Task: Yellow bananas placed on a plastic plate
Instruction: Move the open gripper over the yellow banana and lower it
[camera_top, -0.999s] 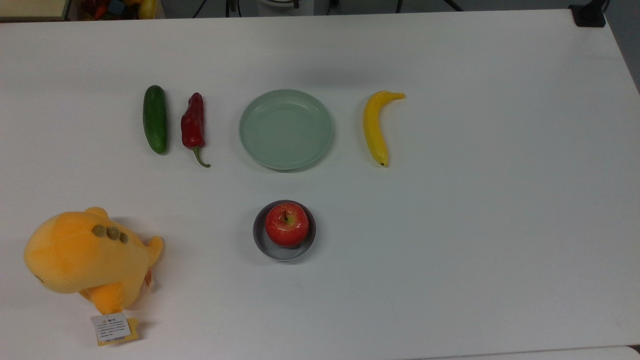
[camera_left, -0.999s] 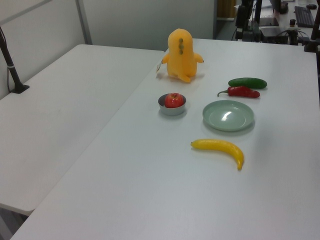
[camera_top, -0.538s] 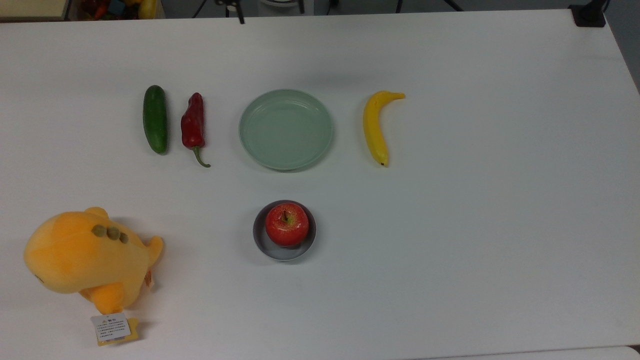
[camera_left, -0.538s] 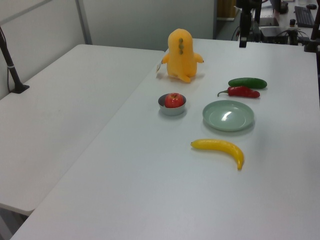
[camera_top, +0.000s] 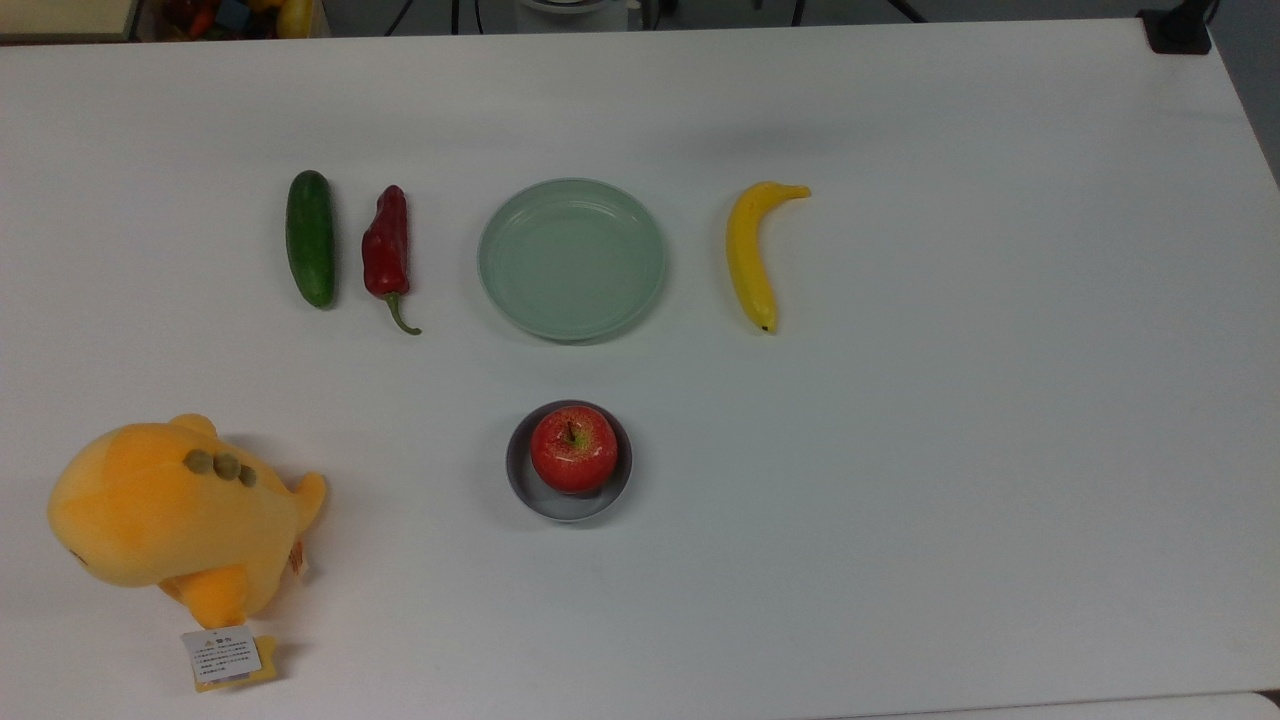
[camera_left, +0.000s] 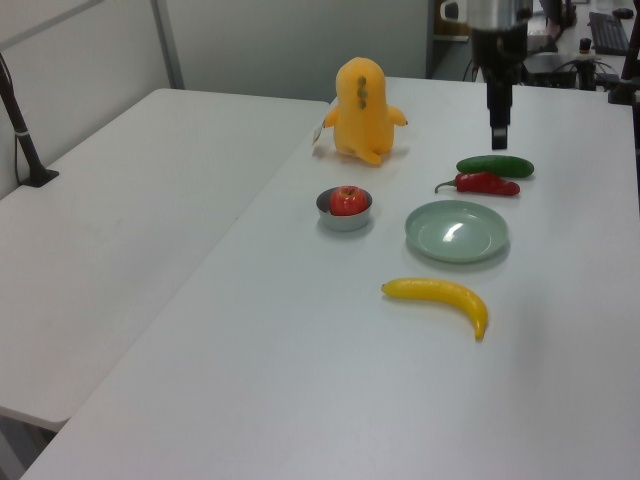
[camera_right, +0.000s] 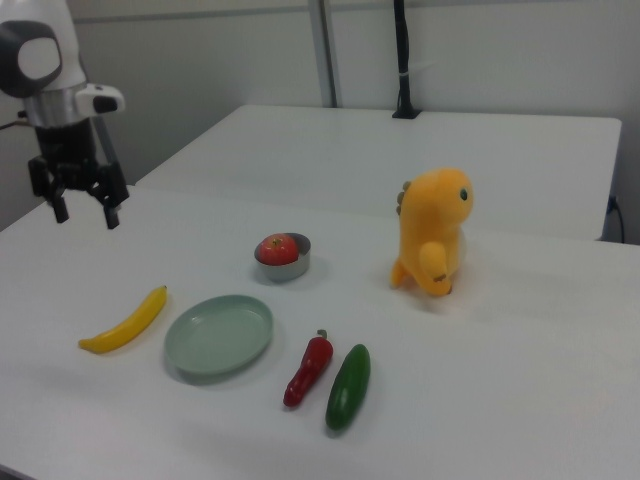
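Yellow banana (camera_top: 752, 258) — on table (camera_top: 950, 450), apart from plastic plate (camera_top: 571, 259). Gripper (camera_right: 86, 212) — raised, fingers spread, apparently holding nothing.

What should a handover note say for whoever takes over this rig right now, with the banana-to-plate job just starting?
Gripper: open, empty, hanging above the table, away from every item.
Yellow banana: lying flat on the table, to the top view's right of the plate, apart from it, untouched.
Plastic plate: pale green, nothing on it.
Done: nothing yet.
Left: bring the gripper over the banana, grasp it, lift, set it on the plate, release.
Nearby: chilli and cucumber on the plate's other side.
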